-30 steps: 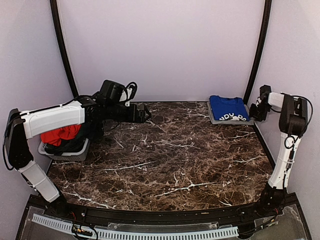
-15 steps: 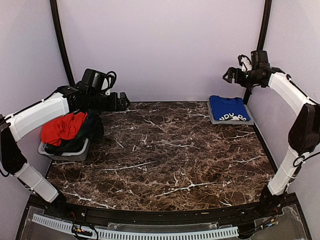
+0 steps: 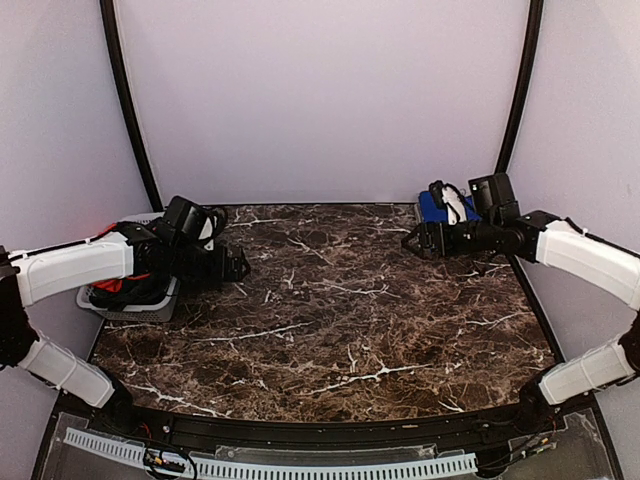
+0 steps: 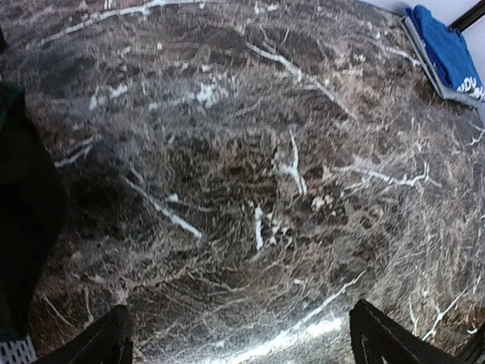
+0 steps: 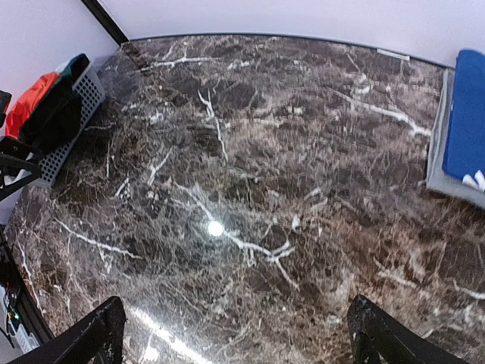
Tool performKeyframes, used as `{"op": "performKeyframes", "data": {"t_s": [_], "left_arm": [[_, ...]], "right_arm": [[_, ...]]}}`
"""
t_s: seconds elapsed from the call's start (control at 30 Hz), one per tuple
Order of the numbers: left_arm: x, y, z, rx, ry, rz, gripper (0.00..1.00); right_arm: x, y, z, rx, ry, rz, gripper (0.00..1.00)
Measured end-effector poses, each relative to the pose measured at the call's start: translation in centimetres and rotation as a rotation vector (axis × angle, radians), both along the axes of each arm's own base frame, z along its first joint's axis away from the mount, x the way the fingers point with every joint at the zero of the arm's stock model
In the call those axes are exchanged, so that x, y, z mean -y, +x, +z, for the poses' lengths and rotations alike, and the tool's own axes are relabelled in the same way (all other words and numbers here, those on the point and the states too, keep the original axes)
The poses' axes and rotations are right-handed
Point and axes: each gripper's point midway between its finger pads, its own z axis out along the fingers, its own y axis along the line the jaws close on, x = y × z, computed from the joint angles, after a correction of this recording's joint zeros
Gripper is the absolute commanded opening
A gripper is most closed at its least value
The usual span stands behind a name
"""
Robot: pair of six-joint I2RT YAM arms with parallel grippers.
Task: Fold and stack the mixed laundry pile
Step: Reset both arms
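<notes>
The laundry pile sits in a small grey basket at the table's left edge, a red-orange garment on top of dark cloth. A folded royal-blue T-shirt with white print lies on a flat grey tray at the back right. My left gripper hangs open low over the marble, just right of the basket. In front of the tray, partly hiding the T-shirt, my right gripper is open and points left. Nothing lies between either pair of fingers.
The brown marble table is ringed by pale curved walls with two dark upright poles at the back. In the left wrist view the T-shirt on its tray shows at the top right. A black rail runs along the near edge.
My right arm left the tray, rose toward the back wall, then dropped in front of the tray, pointing left. My left arm pulled back from the table's middle and sank lower beside the basket.
</notes>
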Motion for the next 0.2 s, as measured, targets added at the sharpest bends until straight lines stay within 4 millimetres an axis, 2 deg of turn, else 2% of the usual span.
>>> {"op": "performKeyframes", "data": {"t_s": [0.07,0.2], "left_arm": [[0.1,-1.2,-2.0,-0.046,0.017,-0.008,0.99],[1.3,-1.5,-2.8,-0.052,0.007,-0.023,0.99]], "right_arm": [[0.4,-1.4,-2.0,-0.03,-0.003,-0.003,0.99],[1.0,-2.8,-3.8,-0.052,0.0,-0.017,0.99]]}}
